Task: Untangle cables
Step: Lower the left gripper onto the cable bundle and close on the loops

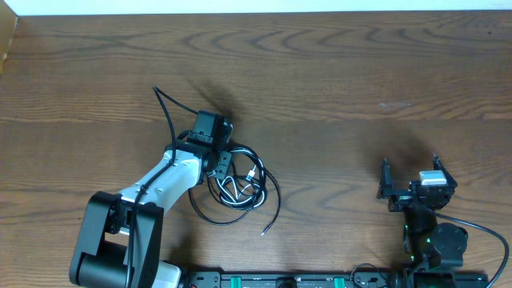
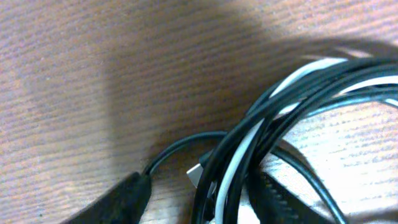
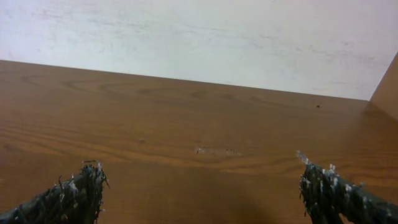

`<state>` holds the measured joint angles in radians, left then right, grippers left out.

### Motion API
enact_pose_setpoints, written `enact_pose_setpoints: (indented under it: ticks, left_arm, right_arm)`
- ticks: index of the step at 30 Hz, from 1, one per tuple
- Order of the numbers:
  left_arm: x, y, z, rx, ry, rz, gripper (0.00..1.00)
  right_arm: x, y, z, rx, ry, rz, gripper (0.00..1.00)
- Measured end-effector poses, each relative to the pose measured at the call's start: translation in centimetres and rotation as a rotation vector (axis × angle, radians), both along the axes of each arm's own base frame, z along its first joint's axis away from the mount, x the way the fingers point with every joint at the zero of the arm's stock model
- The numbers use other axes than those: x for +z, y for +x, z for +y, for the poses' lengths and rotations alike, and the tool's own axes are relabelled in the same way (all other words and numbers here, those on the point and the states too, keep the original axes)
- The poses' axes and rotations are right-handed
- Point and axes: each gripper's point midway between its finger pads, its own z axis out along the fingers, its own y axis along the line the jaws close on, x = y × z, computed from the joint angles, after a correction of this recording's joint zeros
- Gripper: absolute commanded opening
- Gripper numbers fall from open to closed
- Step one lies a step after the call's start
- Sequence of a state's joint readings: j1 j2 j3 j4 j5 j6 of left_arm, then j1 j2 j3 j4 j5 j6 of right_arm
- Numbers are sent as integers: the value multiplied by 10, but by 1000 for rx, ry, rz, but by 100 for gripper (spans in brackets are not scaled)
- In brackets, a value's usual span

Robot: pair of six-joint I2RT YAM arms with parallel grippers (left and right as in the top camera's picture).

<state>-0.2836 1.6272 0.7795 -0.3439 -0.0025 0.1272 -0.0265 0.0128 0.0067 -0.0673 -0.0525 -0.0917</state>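
Untangling has barely started: the cables (image 1: 240, 186) lie as one bundle of overlapping black and white loops at 7 o'clock of the counter (image 1: 360, 64) centre. The left fingers (image 2: 118, 202) straddle it, part-open and not clamped; the right fingers (image 3: 74, 193), at 4 o'clock, are spread wide and empty

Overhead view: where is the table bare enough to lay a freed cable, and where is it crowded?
Bare wood runs across the far half of the table and the middle stretch between the cables and the right gripper. Crowded: near left, where the left gripper sits over the cables.
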Motion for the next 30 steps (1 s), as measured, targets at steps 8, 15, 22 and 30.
enact_pose_setpoints:
  ticks: [8,15,22,30]
  left_arm:
    - [-1,-1,0,-5,4,6,15]
    - [-1,-1,1,-3,11,4,8]
    - [-1,-1,1,-3,10,4,7]
    - [-1,-1,1,-3,11,4,8]
  right_arm:
    - [0,0,0,0,0,0,99]
    - [0,0,0,0,0,0,99]
    - [0,0,0,0,0,0,99]
    - [0,0,0,0,0,0,99]
